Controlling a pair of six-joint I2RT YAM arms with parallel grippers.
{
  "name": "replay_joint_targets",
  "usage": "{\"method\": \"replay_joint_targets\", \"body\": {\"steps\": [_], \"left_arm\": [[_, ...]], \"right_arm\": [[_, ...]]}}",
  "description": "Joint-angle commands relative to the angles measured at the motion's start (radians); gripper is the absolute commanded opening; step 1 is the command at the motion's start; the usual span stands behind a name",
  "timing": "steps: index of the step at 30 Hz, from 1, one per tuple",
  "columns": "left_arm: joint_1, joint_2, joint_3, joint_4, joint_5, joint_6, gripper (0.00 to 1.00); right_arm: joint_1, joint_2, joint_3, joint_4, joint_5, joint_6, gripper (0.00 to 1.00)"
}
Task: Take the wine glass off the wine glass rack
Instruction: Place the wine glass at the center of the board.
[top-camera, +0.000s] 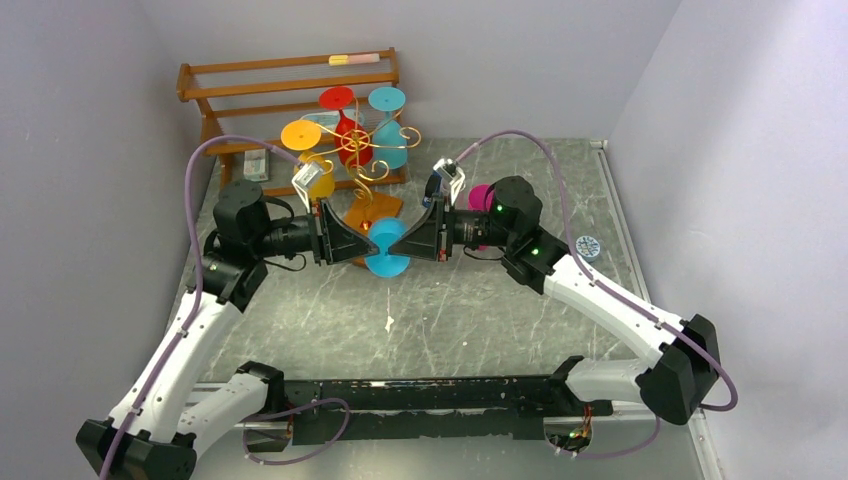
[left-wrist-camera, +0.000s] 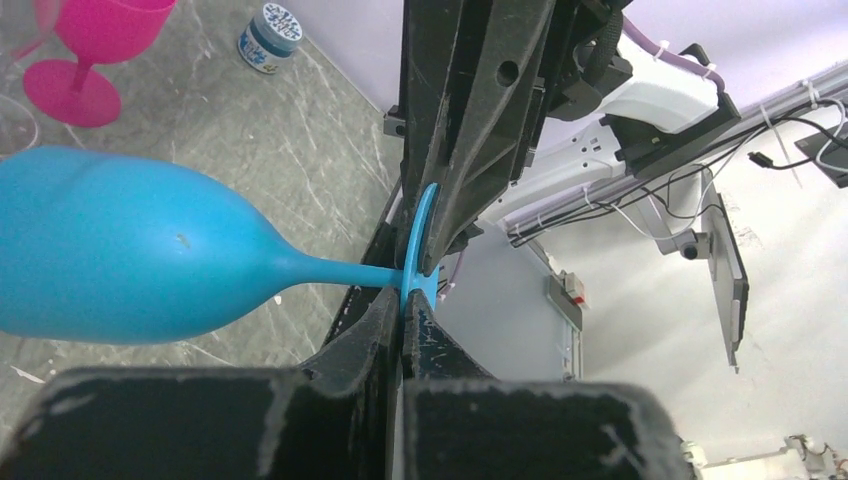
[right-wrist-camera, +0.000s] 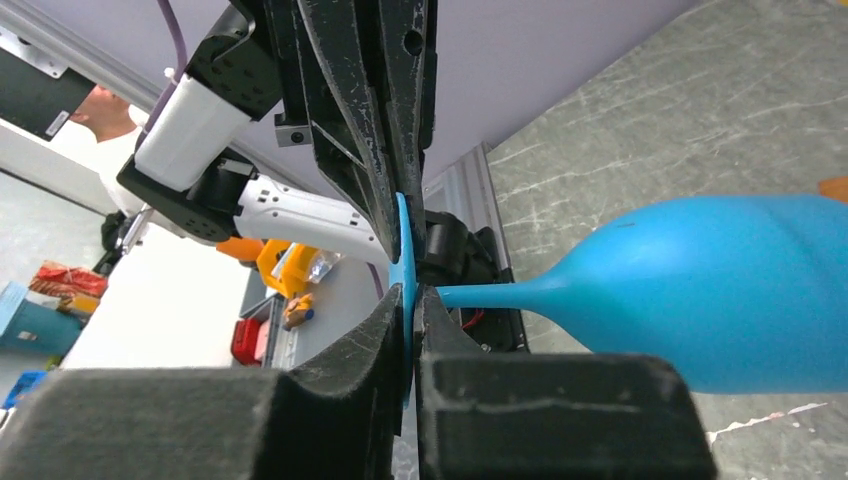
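Left pincer (left-wrist-camera: 402, 305), right pincer (right-wrist-camera: 410, 300) both pinch wine glass (left-wrist-camera: 130, 260) foot rim from opposite sides

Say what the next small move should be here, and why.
Probably open the left gripper. Both it and the right gripper pinch the foot of the blue wine glass, which hangs bowl-down out in front of the wine glass rack; releasing one lets the other carry it off.
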Motion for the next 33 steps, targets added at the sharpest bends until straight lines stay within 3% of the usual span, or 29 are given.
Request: {"method": "replay_joint_targets", "body": {"steps": [1, 2, 3, 6, 8, 11, 14, 18, 27, 33], "left_arm": [[-0.014, 0.001, -0.002, 0.054, 0.023, -0.006, 0.05], [-0.015, 0.005, 0.008, 0.027, 0.020, 0.015, 0.05], [-0.015, 0.007, 0.018, -0.012, 0.015, 0.036, 0.11], [-0.017, 0.014, 0.033, -0.065, 0.022, 0.082, 0.43], [-0.020, 0.017, 0.028, -0.069, 0.052, 0.092, 0.56], [-0.031, 0.026, 0.040, -0.153, 0.055, 0.158, 0.60], [-0.057, 0.033, 0.044, -0.187, 0.029, 0.186, 0.56], [-0.101, 0.044, 0.030, -0.122, -0.036, 0.115, 0.47], [-0.165, 0.031, -0.061, 0.194, -0.067, -0.105, 0.42], [-0.201, 0.056, -0.056, 0.184, -0.086, -0.084, 0.18]], "right_arm": [[0.011, -0.050, -0.033, 0.053, 0.019, -0.017, 0.03], [0.011, -0.057, -0.039, 0.063, 0.027, -0.017, 0.00], [0.012, -0.063, -0.043, 0.071, 0.034, -0.020, 0.00], [0.011, -0.068, -0.047, 0.083, 0.055, -0.025, 0.00], [0.012, -0.072, -0.054, 0.095, 0.076, -0.023, 0.00], [0.012, -0.089, -0.078, 0.128, 0.118, -0.016, 0.00], [0.012, -0.102, -0.093, 0.150, 0.137, -0.021, 0.00], [0.013, -0.090, -0.081, 0.138, 0.126, -0.027, 0.00], [0.015, -0.093, -0.082, 0.116, 0.125, -0.055, 0.00], [0.014, -0.090, -0.095, 0.150, 0.124, -0.034, 0.00]]}}
